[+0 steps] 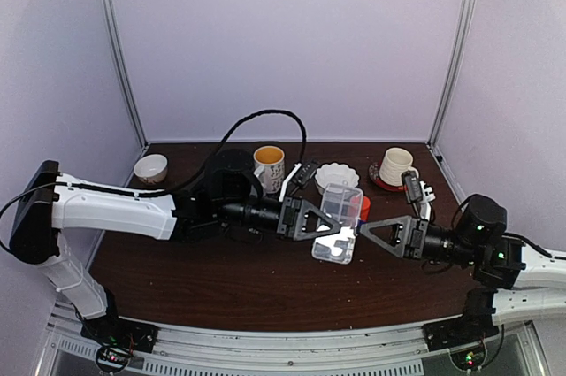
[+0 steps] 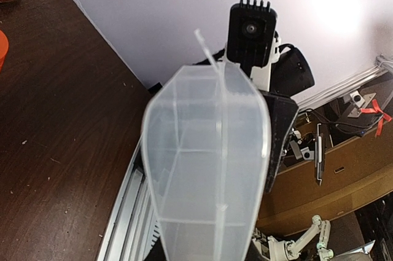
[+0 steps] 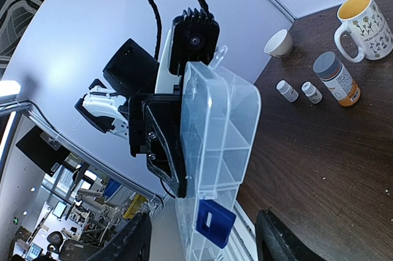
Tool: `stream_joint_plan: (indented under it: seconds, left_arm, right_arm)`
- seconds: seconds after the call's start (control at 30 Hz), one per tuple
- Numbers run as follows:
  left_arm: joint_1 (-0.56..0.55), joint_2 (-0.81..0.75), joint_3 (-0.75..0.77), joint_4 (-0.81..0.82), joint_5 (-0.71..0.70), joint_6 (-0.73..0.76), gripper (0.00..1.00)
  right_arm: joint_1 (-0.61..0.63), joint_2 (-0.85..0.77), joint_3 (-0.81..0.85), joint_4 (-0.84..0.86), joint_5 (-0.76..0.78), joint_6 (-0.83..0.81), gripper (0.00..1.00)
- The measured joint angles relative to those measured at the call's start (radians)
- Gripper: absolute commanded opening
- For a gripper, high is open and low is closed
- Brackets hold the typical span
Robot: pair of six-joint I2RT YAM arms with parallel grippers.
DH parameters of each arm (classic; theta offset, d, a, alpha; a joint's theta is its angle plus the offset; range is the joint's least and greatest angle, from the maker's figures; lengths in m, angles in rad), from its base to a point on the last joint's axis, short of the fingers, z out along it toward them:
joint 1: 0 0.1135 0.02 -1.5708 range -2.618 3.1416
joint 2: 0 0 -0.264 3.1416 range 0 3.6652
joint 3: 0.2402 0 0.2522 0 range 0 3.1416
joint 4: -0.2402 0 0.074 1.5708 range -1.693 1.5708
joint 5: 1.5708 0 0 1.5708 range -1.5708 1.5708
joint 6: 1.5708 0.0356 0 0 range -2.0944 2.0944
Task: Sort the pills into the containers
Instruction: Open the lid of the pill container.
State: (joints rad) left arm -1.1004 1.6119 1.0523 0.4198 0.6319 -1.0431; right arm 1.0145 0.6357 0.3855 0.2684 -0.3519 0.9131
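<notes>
Zero pills seen in box [image 1: 339,203] compartments [image 2: 202,187]; we judge sorting not begun, all left. Left gripper [image 1: 323,217] clenched on box edge, holds it aloft, tilted, centre. Right gripper [image 1: 364,233] fingers [image 3: 138,239] spread at box's right end, gripping nothing. Orange bottle [image 3: 334,78] far, capped.
</notes>
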Motion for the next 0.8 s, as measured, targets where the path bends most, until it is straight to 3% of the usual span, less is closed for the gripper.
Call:
stream_joint_plan:
  seconds: [0.27, 0.37, 0.53, 0.57, 0.6, 0.63, 0.7, 0.8]
  left_arm:
    - [0.0, 0.0, -0.008, 0.008, 0.0, -0.003, 0.21]
    - [0.0, 0.001, -0.014, 0.008, 0.0, -0.004, 0.2]
    - [0.0, 0.004, -0.014, 0.012, 0.0, -0.004, 0.2]
    - [0.0, 0.004, -0.014, 0.014, 0.0, -0.004, 0.2]
    - [0.0, 0.004, -0.014, 0.016, 0.0, -0.004, 0.2]
    - [0.0, 0.004, -0.014, 0.019, 0.0, -0.004, 0.2]
    - [0.0, 0.004, -0.014, 0.023, 0.0, -0.004, 0.2]
    - [0.0, 0.004, -0.014, 0.027, -0.001, -0.004, 0.2]
  right_arm:
    - [0.0, 0.01, 0.001, 0.003, 0.0, 0.003, 0.01]
    - [0.0, 0.009, 0.001, 0.003, 0.0, 0.004, 0.14]
    - [0.0, -0.004, 0.001, 0.013, 0.0, 0.01, 0.25]
    - [0.0, -0.007, 0.001, 0.014, 0.0, 0.01, 0.31]
    - [0.0, -0.01, 0.001, 0.014, 0.0, 0.01, 0.48]
    - [0.0, -0.012, 0.001, 0.015, 0.0, 0.01, 0.71]
    - [0.0, -0.016, 0.001, 0.013, 0.0, 0.008, 0.96]
    - [0.0, -0.033, 0.001, -0.005, 0.013, 0.006, 1.0]
